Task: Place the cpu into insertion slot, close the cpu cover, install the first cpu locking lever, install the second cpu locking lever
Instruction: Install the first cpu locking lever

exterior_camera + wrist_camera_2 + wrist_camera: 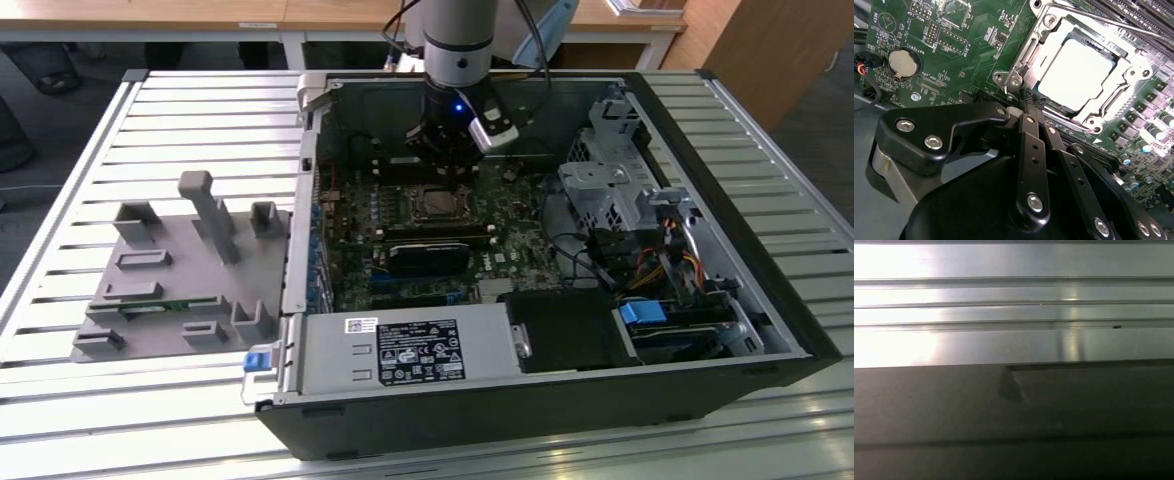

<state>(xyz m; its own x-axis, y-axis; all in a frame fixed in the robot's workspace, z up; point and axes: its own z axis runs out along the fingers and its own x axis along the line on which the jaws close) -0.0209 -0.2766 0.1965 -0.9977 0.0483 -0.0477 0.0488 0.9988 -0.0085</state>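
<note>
Jaws together, by cpu cover.

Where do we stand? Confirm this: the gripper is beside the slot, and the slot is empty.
Not empty. In the second wrist view the cpu lies in the slot, with the cover framing it. The gripper is indeed beside the slot.

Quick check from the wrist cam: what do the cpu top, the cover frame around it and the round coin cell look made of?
The cpu: looks like metal with a pale matte finish, an even soft glare. The cpu cover: bright polished metal, probably steel, judging by sharp reflections on its edges. The coin cell: brushed silvery metal face with dull sheen.
</note>
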